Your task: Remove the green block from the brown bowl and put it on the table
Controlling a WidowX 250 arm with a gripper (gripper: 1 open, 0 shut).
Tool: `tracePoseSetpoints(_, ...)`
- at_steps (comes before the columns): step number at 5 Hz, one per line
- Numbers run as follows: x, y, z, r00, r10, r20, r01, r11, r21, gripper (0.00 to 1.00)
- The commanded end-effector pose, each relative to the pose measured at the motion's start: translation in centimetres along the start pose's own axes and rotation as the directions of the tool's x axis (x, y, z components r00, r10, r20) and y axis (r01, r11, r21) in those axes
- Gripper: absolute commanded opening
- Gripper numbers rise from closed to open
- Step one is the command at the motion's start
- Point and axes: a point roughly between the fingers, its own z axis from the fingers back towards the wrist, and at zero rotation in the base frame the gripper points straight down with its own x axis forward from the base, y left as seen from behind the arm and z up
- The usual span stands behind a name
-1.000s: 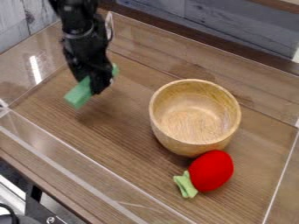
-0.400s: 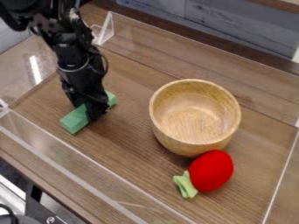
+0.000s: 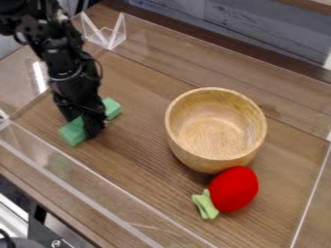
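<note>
Green block (image 3: 85, 123), small, flat and light green, sits low at the left of the brown wood-grain counter (image 3: 155, 184), well apart from the round light-brown wooden bowl (image 3: 216, 129), whose smooth inside is bare. The black gripper (image 3: 84, 124) points down with its fingers pinching the block; whether the block already rests on the counter or hangs just above it is hard to tell from this angle. So the lift-out looks done, and what seems left is to let go and draw the arm clear. A red strawberry toy (image 3: 233, 188) lies near the bowl, untouched. No brand, label or writing can be read anywhere.
</note>
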Motion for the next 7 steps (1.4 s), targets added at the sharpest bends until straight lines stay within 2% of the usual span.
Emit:
tracePoseSetpoints(1,0.1,-1.0,0.9,0.999,0.033,0.022,-0.033,0.999,0.007,0.0)
tracePoseSetpoints(2,-0.4,-2.7,1.1,0.998,0.056,0.012,-0.056,0.998,-0.003,0.0)
tracePoseSetpoints(4,-0.3,-1.2,1.1,1.0,0.028,-0.001,-0.028,0.999,-0.02,0.0)
tracePoseSetpoints(7,0.8,-2.7,0.7,0.994,-0.105,-0.022,0.103,0.992,-0.069,0.0)
